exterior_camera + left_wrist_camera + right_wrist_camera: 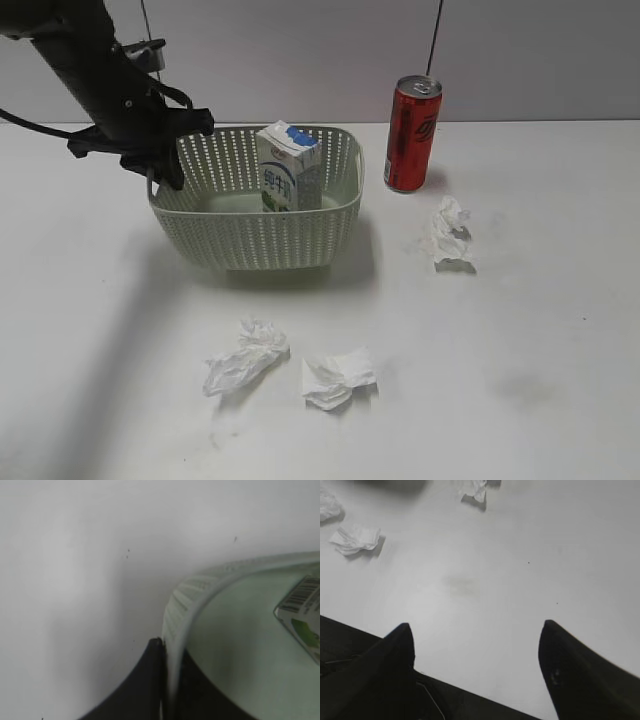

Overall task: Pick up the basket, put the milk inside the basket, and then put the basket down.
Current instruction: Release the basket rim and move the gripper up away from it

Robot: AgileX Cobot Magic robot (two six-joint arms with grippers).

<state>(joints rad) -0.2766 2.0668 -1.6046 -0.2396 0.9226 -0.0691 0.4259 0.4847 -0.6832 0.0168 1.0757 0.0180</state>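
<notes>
The pale green basket [270,235] is held just above the white table left of centre. The milk [288,166], a white carton with a blue top corner, stands upright inside it. My left gripper [168,172] is shut on the basket's left rim [176,615], one finger outside the wall and one inside. A corner of the carton with its barcode shows in the left wrist view [302,612]. My right gripper [477,640] is open and empty over bare table; it does not show in the exterior view.
A tall red can [413,133] stands right of the basket. One crumpled tissue [449,232] lies in front of the can, two more [245,356] [338,378] in front of the basket. Tissues also show in the right wrist view [355,538].
</notes>
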